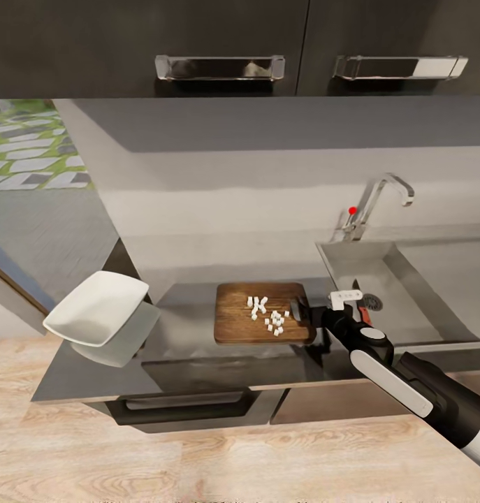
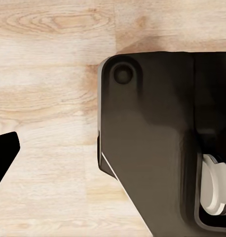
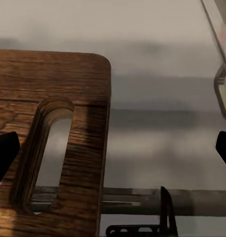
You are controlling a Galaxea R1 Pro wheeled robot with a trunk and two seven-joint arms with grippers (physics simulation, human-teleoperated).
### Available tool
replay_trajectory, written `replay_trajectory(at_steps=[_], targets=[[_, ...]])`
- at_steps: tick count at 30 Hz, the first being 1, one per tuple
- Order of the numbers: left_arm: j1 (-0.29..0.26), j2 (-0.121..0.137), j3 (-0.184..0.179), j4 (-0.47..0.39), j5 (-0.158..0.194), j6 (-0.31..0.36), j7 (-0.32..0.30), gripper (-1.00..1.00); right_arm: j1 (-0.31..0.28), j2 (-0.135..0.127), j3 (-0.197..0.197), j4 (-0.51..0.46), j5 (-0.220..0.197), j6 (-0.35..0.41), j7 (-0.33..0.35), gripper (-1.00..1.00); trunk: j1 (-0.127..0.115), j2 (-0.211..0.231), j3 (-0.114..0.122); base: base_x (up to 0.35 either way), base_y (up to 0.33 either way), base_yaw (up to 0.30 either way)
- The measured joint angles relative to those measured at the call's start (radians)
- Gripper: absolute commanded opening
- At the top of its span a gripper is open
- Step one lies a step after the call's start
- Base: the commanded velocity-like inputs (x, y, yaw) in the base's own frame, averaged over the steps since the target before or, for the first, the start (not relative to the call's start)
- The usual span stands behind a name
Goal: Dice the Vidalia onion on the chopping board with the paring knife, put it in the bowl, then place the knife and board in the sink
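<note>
Most of the cutting looks done: pale diced onion (image 1: pixel 269 316) bits lie scattered on the chopping board (image 1: pixel 234 325), which sits on the surface (image 1: pixel 184 307) just left of the sink (image 1: pixel 407 293), while the white bowl (image 1: pixel 96 307) stands well apart at the far-left end without any bits I can see, so filling it and sinking the board remain. My right claw (image 1: pixel 304 309) hovers at the board's right edge, spread wide and holding nothing I can see. Its wrist camera shows the board's slot handle (image 3: pixel 46 153) close up, hidden from the head view, whereas my left wrist camera faces wooden floor (image 2: pixel 44 74) and one dark fingertip (image 2: pixel 4 153), so I cannot tell my left claw's state.
</note>
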Motion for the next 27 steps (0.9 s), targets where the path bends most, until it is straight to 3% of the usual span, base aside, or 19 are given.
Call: replay_trajectory(at_steps=[27], targets=[[0.0,0.0,-0.001,0.002,0.0,0.0,0.0,1.0,0.0,0.002,0.001,0.0,0.0,-0.001,-0.005,1.0,0.0,0.0,-0.043,0.009,0.0,0.0]])
